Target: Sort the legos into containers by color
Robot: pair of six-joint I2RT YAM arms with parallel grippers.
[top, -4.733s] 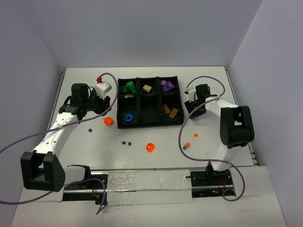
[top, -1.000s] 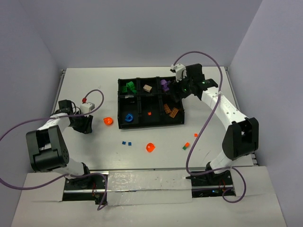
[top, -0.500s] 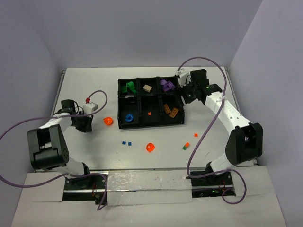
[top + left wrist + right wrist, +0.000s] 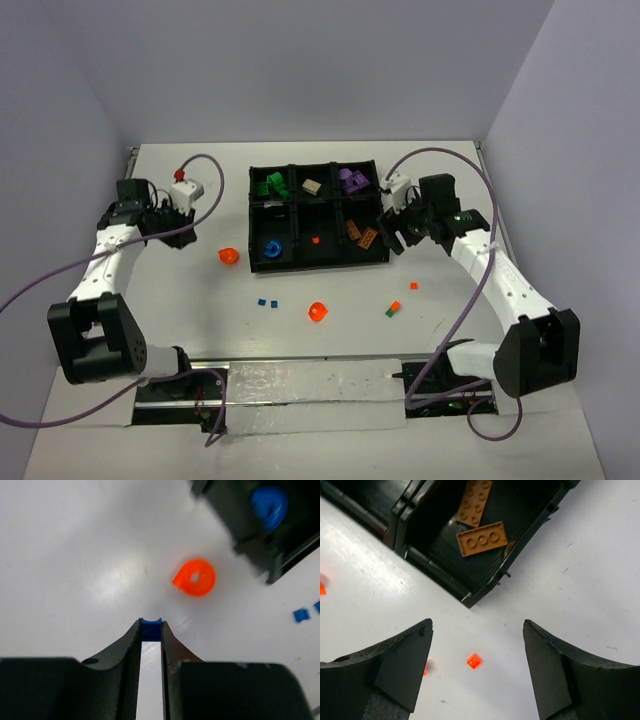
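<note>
The blue brick (image 4: 151, 628) is pinched between the tips of the left gripper (image 4: 151, 635), held over the table (image 4: 180, 300) at the left of the top view. It is judged light, stiff and smooth (easily squirted out of a skewed grip), so it is best held across its flat side walls, as is done here. In the wrist view a round orange piece (image 4: 195, 577) lies beyond it. The tray (image 4: 320, 265) sits at the upper right, and its lower-left compartment, already holding a blue piece (image 4: 269, 502), is the likely destination.

The right gripper (image 4: 476, 625) is spread wide and empty, just off the tray's lower-right corner, above a small orange piece (image 4: 474, 661).

Compared with half a second earlier, the left gripper has been raised toward the upper left. The right gripper has been drawn back from the tray's upper-right compartment.
</note>
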